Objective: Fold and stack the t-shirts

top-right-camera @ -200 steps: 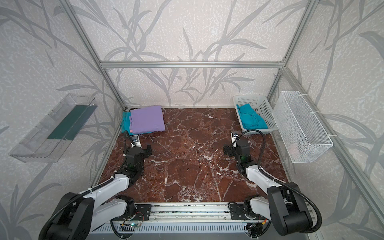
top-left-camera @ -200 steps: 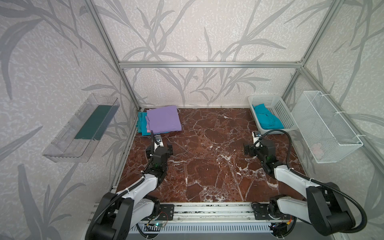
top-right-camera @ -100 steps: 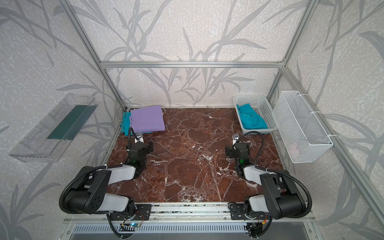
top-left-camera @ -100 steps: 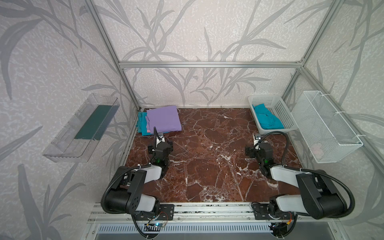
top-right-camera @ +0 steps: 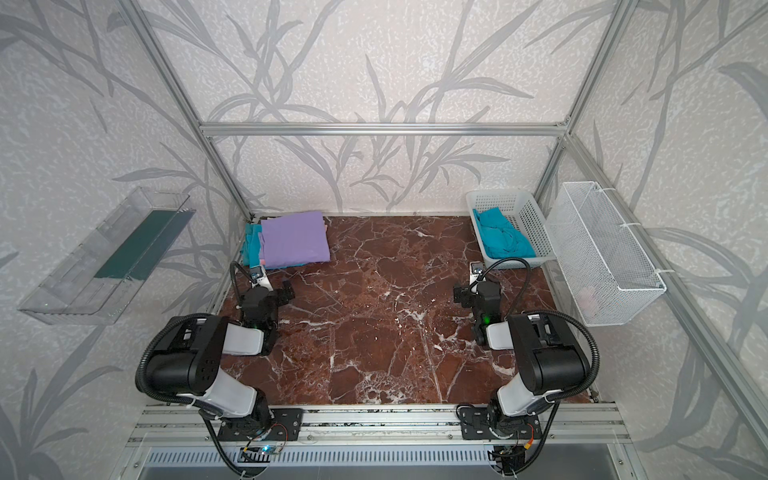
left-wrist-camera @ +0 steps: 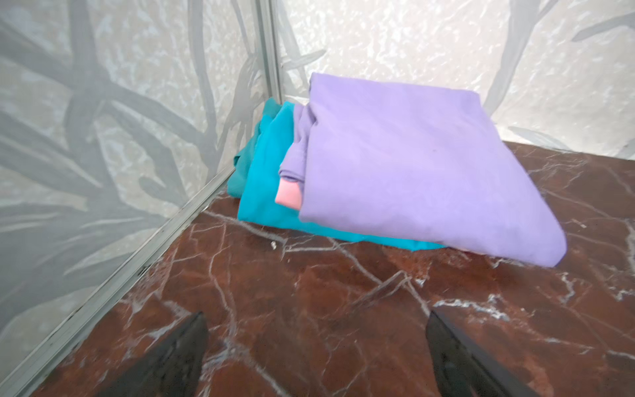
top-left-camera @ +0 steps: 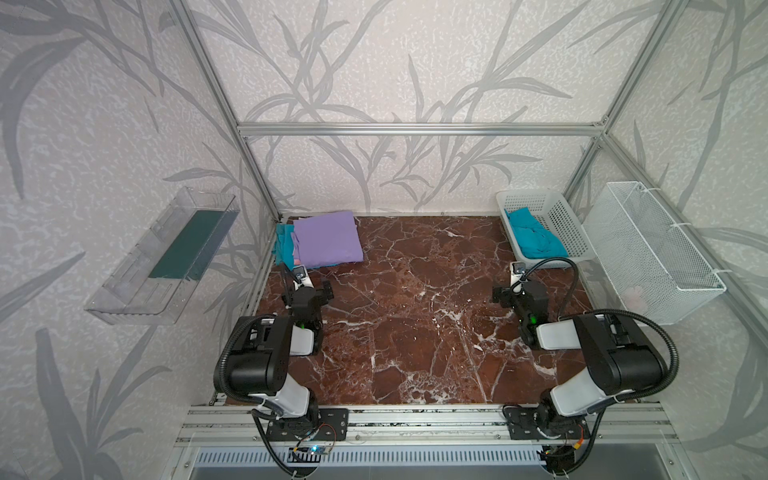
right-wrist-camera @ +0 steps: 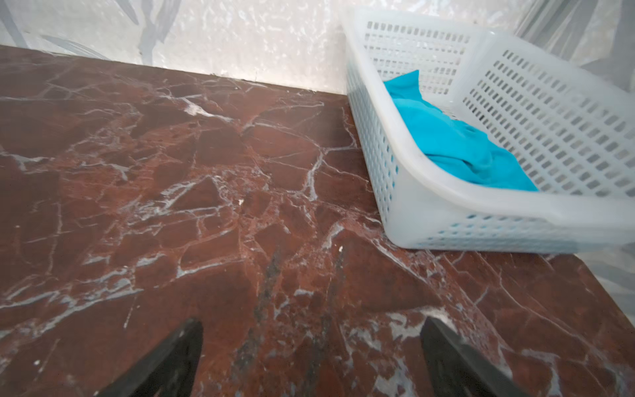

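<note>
Folded t-shirts are stacked in the back left corner. A lavender one (top-left-camera: pixel 326 239) (top-right-camera: pixel 295 240) (left-wrist-camera: pixel 412 165) lies on top, over a sliver of pink (left-wrist-camera: pixel 288 196) and teal ones (top-left-camera: pixel 284 245) (left-wrist-camera: pixel 264 178). Another teal t-shirt (top-left-camera: pixel 536 239) (top-right-camera: pixel 503 239) (right-wrist-camera: pixel 457 147) lies crumpled in the white plastic basket (top-left-camera: pixel 557 212) (right-wrist-camera: pixel 429 206) at the back right. My left gripper (top-left-camera: pixel 307 291) (top-right-camera: pixel 266 297) (left-wrist-camera: pixel 316 316) hovers open and empty in front of the stack. My right gripper (top-left-camera: pixel 519 291) (top-right-camera: pixel 478 295) (right-wrist-camera: pixel 311 321) is open and empty over bare marble, short of the basket.
The red-brown marble table (top-left-camera: pixel 415 324) spreads between the arms. A white wire basket (top-left-camera: pixel 652 253) hangs on the right wall. On the left wall is a clear shelf (top-left-camera: pixel 166 257) holding a dark green sheet. Aluminium frame posts stand at the back corners.
Both arms have folded back, their elbows rising over the front rail. The grippers have stayed open and empty near the same spots.
</note>
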